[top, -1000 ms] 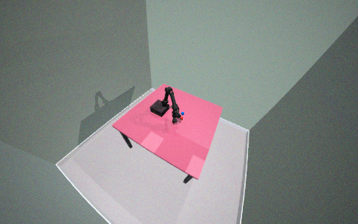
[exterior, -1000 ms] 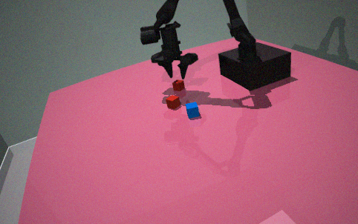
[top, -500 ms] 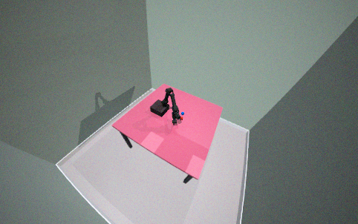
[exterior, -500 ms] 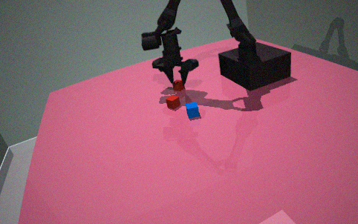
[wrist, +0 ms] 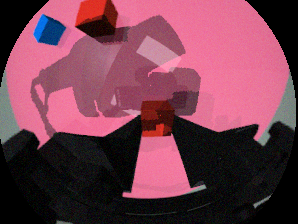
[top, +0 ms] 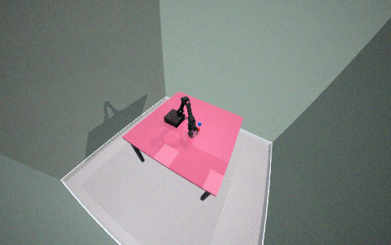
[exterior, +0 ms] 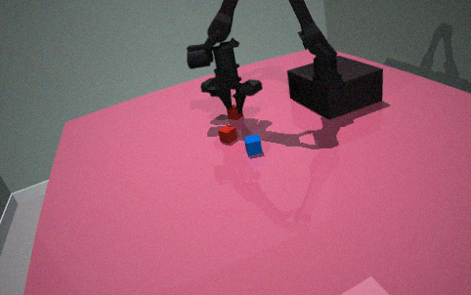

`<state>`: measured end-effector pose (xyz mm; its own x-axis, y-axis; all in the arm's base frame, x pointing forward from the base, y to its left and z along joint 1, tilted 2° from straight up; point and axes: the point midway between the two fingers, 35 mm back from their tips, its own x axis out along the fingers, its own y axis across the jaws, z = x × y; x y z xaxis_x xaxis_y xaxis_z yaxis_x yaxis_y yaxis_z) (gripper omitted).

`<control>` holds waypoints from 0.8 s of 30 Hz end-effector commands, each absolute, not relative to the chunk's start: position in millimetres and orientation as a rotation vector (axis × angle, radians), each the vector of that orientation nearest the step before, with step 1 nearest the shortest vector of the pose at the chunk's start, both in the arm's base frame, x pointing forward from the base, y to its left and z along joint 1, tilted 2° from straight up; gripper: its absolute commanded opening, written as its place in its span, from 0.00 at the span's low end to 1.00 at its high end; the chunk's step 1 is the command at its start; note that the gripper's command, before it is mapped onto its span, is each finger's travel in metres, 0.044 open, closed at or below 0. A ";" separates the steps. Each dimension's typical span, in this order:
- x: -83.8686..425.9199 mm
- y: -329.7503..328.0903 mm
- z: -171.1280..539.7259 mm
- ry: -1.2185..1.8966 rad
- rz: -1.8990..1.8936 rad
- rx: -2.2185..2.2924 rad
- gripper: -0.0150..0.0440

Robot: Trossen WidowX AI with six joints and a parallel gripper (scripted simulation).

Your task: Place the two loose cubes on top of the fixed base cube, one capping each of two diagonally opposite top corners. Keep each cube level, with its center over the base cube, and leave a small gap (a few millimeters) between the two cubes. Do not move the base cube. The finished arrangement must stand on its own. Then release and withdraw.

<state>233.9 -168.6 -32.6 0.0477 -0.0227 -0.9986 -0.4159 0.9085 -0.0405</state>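
My gripper (exterior: pixel 235 110) (wrist: pixel 156 117) points down and is shut on a red cube (exterior: pixel 235 115) (wrist: pixel 158 111), with a finger against each of two opposite sides. This cube is at table level. A second red cube (exterior: pixel 228 135) (wrist: pixel 97 15) sits apart on the table, nearer to the exterior view. A blue cube (top: pixel 199 124) (exterior: pixel 253 146) (wrist: pixel 49 30) sits beside the second red cube, with a gap between them. No cube is stacked on another. In the top view the cubes are tiny and the arm partly hides the red ones. Which cube is the fixed base cannot be told.
The arm stands on a black box (top: pixel 174 118) (exterior: pixel 337 88) on the pink table (top: pixel 219 134) (exterior: pixel 147 195). The second red cube and the blue cube lie to the upper left of the fingers in the wrist view. Shadows of the arm fall around the cubes.
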 end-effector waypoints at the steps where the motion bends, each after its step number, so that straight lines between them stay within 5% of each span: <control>1: 235.3 -169.2 -26.0 1.499 0.307 -0.357 0.43; 24: 234.9 -170.0 44.0 1.499 0.306 -0.357 0.43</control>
<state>234.2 -169.7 32.5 0.0427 -0.0191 -0.9989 -0.4138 0.9097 -0.0351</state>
